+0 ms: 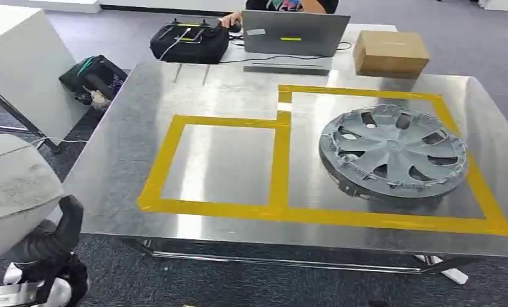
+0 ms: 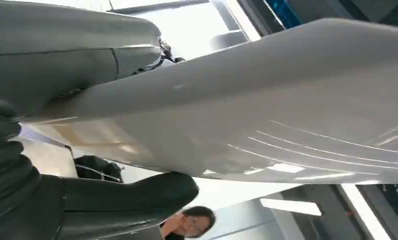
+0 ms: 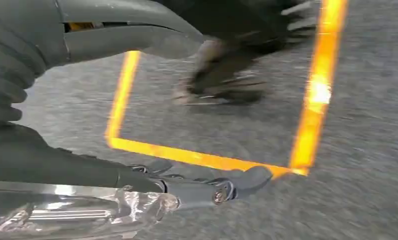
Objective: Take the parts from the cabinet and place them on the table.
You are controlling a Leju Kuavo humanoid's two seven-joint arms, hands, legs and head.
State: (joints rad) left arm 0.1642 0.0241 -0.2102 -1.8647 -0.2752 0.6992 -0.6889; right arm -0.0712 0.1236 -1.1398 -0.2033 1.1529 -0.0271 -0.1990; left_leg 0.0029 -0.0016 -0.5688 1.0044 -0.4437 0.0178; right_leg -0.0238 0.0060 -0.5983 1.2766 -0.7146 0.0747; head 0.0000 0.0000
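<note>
A grey wheel cover (image 1: 392, 150) lies flat on the metal table (image 1: 130, 153), inside the right yellow-taped rectangle (image 1: 487, 211). At the lower left my left hand (image 1: 59, 236) grips a large pale grey-white panel (image 1: 11, 192). In the left wrist view that panel (image 2: 267, 115) sits between the thick thumb (image 2: 131, 197) and the fingers above it. My right hand (image 3: 151, 100) hangs over grey carpet with its thumb and fingers (image 3: 227, 187) apart and nothing between them; that view is blurred.
A smaller taped rectangle (image 1: 168, 144) lies left of the wheel cover. At the table's far edge stand a laptop (image 1: 292, 35), a black case (image 1: 190, 41) and a cardboard box (image 1: 390, 52), with a person (image 1: 289, 5) behind. A black bag (image 1: 94, 77) lies on the floor at left.
</note>
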